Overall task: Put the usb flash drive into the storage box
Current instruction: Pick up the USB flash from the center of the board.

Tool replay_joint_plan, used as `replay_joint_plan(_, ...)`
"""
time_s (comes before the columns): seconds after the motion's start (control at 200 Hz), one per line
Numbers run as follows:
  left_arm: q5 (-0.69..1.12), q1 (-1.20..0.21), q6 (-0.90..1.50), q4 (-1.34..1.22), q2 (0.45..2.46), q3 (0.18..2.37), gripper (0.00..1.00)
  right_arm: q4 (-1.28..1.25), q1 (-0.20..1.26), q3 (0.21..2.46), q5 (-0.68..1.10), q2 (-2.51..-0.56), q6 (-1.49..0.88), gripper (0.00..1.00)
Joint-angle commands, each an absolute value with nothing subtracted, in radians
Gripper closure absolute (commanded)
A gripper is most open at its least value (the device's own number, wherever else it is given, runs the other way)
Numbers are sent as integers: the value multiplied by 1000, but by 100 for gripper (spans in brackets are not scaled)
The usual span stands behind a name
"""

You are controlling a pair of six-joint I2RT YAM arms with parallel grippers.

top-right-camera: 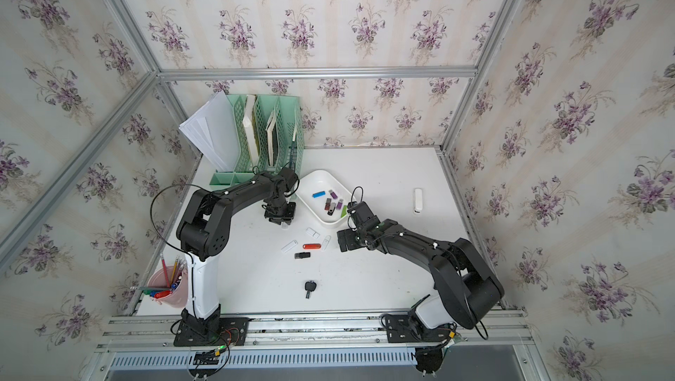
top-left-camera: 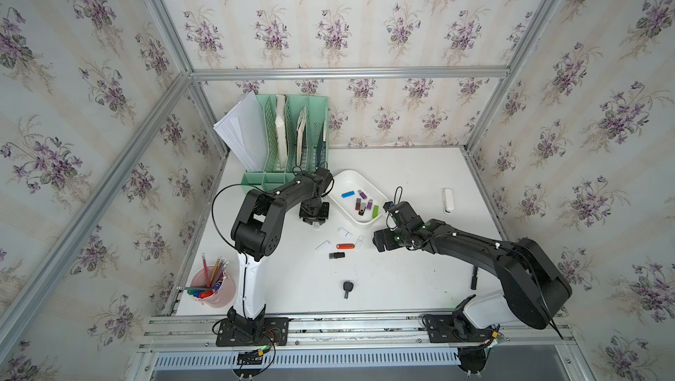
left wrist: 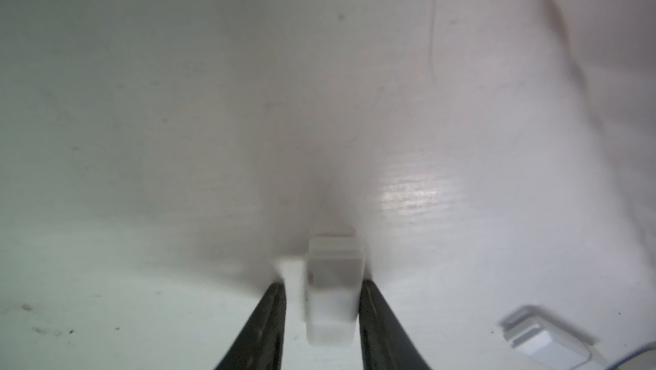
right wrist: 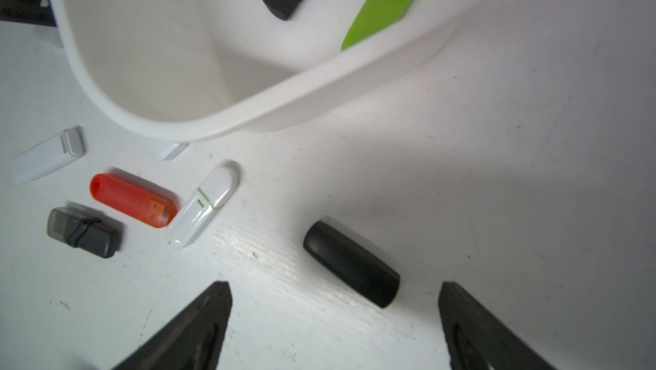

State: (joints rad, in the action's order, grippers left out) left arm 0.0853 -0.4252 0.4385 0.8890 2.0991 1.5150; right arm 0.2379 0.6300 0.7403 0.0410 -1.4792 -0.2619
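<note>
The white storage box (top-left-camera: 350,175) (top-right-camera: 321,176) (right wrist: 248,116) lies mid-table and holds several coloured flash drives. Just left of it my left gripper (top-left-camera: 316,224) (top-right-camera: 283,222) (left wrist: 324,283) points down at the table, jaws closed in on a white usb flash drive (left wrist: 332,290). My right gripper (top-left-camera: 380,242) (top-right-camera: 345,240) (right wrist: 335,290) hovers open in front of the box. A short black oval piece (right wrist: 351,261) lies on the table between and just ahead of its fingers. An orange drive (top-left-camera: 345,246) (right wrist: 133,199), a black one (top-left-camera: 336,255) and white ones (top-left-camera: 323,246) lie loose between the arms.
A mint-green file organizer (top-left-camera: 288,138) stands at the back left, close behind the left arm. A pink pencil cup (top-left-camera: 215,287) sits front left. A black key (top-left-camera: 347,287), a black pen (top-left-camera: 474,277) and a white stick-shaped device (top-left-camera: 448,200) lie on the table.
</note>
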Motion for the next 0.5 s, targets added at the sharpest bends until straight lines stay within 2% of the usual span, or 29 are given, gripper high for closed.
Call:
replay_joint_plan(0.0,113,-423,444,922,2107,1489,61,212,634,741,58,-1494,-238,4)
replay_joint_plan(0.495,110,-422,446,909,2083,1441,60,160,636,737,146,-1563,-219,7)
